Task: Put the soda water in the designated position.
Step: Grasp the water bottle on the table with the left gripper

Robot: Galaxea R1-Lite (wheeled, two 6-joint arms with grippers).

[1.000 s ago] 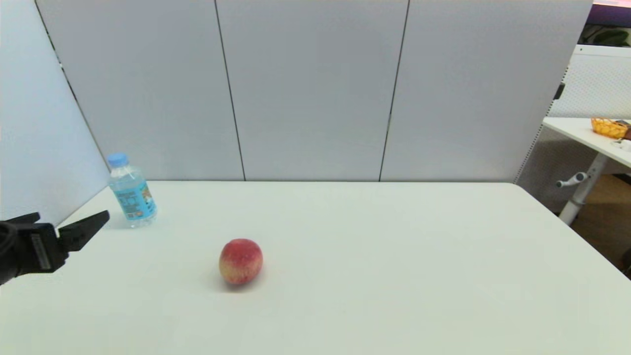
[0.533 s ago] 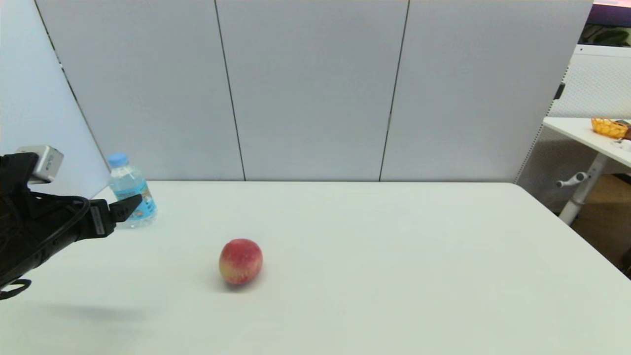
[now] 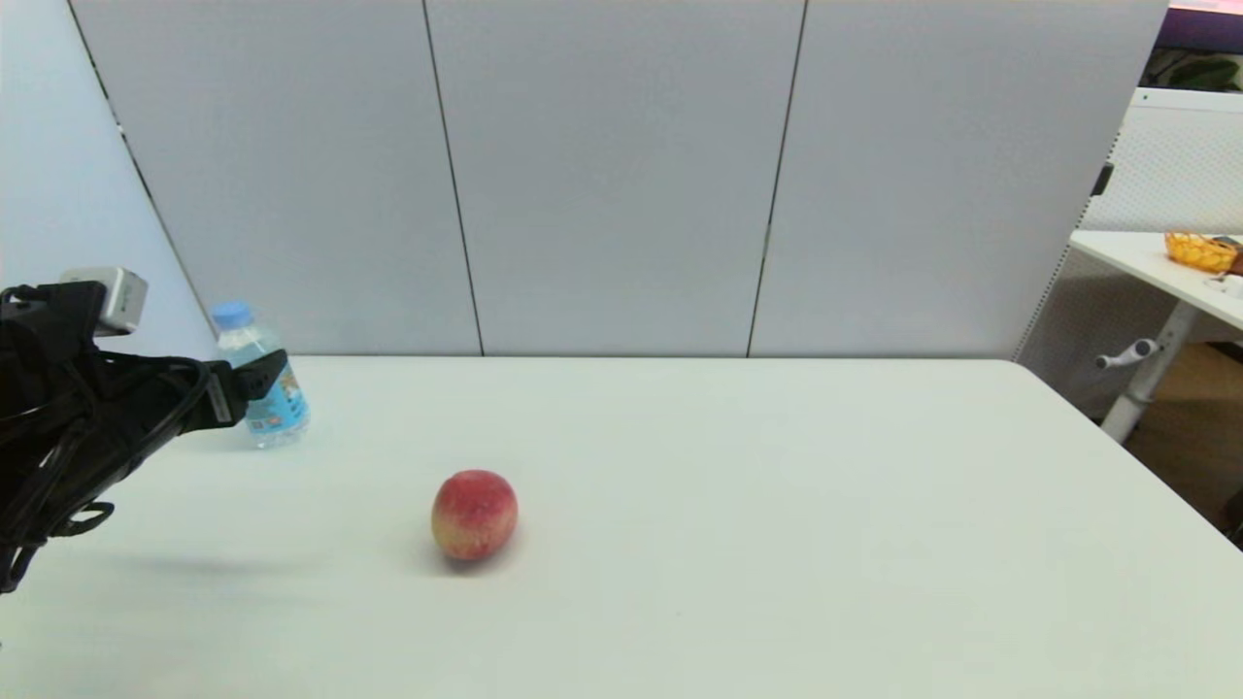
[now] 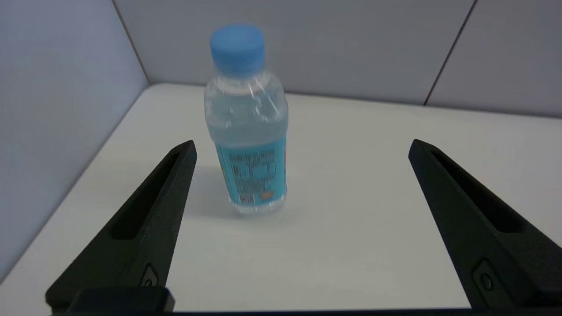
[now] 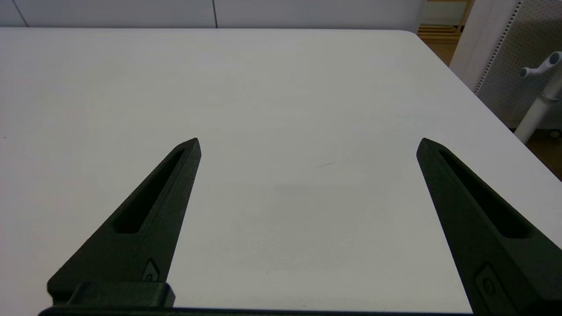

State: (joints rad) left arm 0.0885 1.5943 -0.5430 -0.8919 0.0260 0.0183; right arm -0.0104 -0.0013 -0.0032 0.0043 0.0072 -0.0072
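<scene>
The soda water (image 3: 283, 412), a small clear bottle with a light blue cap and blue label, stands upright at the table's far left corner. My left gripper (image 3: 256, 380) hovers at it from the left, and one fingertip overlaps the bottle in the head view. In the left wrist view the soda water (image 4: 248, 131) stands just ahead of the open left gripper (image 4: 303, 141), closer to one finger (image 4: 167, 188) and untouched. My right gripper (image 5: 307, 139) is open over bare table and holds nothing; it is out of the head view.
A red-yellow peach (image 3: 474, 515) lies left of the table's middle, nearer to me than the bottle. Grey panels (image 3: 621, 175) wall the back and left sides close to the bottle. The table edge (image 3: 1117, 447) falls away on the right. Beyond it is another table with an orange basket (image 3: 1200, 250).
My left arm has moved up and forward to the right toward the bottle, and its fingertip now overlaps the bottle. The bottle and peach have not moved.
</scene>
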